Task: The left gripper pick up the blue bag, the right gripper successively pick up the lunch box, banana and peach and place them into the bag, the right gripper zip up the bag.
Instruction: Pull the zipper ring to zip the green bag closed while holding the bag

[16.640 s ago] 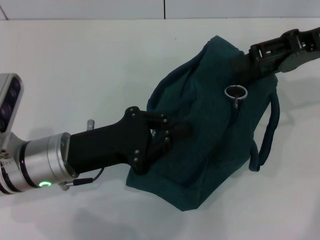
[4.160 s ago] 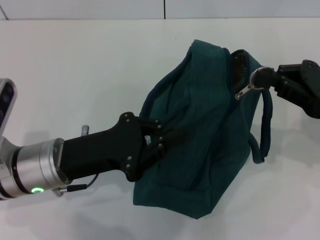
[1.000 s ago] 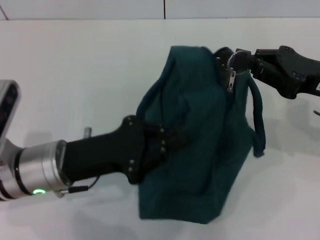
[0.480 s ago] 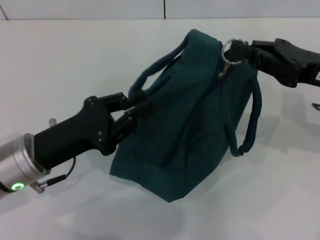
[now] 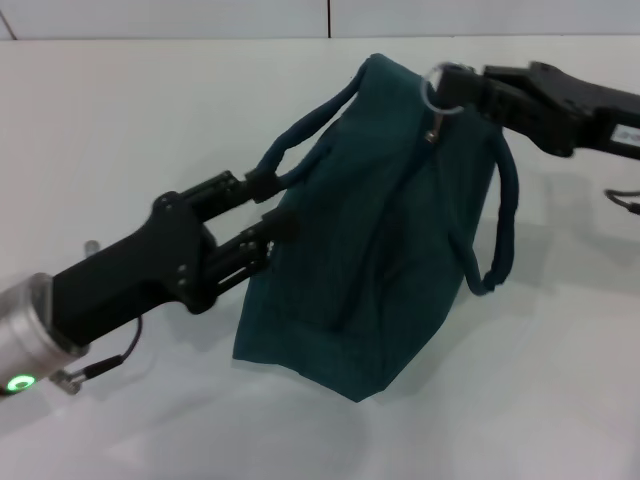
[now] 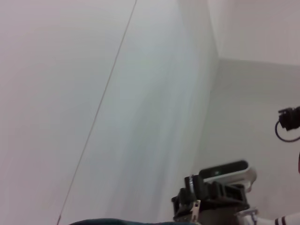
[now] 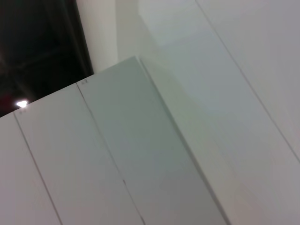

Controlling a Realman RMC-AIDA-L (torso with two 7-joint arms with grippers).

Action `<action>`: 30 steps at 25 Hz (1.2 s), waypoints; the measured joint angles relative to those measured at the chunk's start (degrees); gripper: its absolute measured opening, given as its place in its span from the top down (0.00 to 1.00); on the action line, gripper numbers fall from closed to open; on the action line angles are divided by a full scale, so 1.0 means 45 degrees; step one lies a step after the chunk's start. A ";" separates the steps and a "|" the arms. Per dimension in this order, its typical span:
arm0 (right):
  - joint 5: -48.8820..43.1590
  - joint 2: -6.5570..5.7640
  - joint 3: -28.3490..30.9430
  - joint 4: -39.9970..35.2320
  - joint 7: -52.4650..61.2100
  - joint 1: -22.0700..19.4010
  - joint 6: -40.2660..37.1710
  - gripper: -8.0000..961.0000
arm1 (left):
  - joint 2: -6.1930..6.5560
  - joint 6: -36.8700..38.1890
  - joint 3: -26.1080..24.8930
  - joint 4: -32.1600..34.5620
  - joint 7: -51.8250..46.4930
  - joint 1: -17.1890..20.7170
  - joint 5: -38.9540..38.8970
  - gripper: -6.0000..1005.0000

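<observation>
Two grippers on one bag. Blue bag (image 5: 370, 220) sits roughly mid-table (image 5: 120, 110) in head view, standing tilted, bottom corner toward the camera, top edge toward the far side. Fabric reads dark teal-blue. Top looks zipped shut along the seam, no contents visible from outside.

Left gripper (image 5: 262, 212) comes in from the lower left on a black arm w/ silver cuff and green light. Its fingers (image 5: 225, 188) are parted a bit, w/ the near strap (image 5: 300, 135) looping by the upper one's tip at the bag's left side; upper finger touches the strap, lower one presses by the bag's side panel. It's not clamping the strap, jaws apart.

Right gripper (image 5: 462, 88) reaches in from the upper right, at the bag's top far corner. Closed on the zipper ring (image 5: 437, 88), metal ring w/ small pull tab hanging below it against the fabric. 2nd strap (image 5: 500, 220) droops in a loop down the bag's right side, free.

Left wrist view: mostly wall and ceiling, the right gripper (image 6: 213, 197) farther off w/ zipper tab, thin sliver of bag (image 6: 117, 221) at the frame edge. Right wrist view: only wall panels, nothing of the task.
</observation>
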 joint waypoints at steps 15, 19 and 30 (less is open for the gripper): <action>0.0007 0.0130 -0.1094 0.0404 -0.0103 0.1627 0.1610 0.97 | -0.0175 0.1314 0.0964 0.0681 0.0424 0.0917 0.0204 0.35; 0.0229 0.0136 -0.1278 0.0435 -0.0045 0.1647 0.1695 0.96 | -0.0207 0.0552 0.1286 0.0049 0.0610 0.0296 0.0250 0.35; 0.0317 0.0136 -0.1344 0.0516 -0.0023 0.1598 0.1591 0.96 | -0.0189 -0.0882 0.1219 -0.0171 0.0975 0.0146 -0.1013 0.34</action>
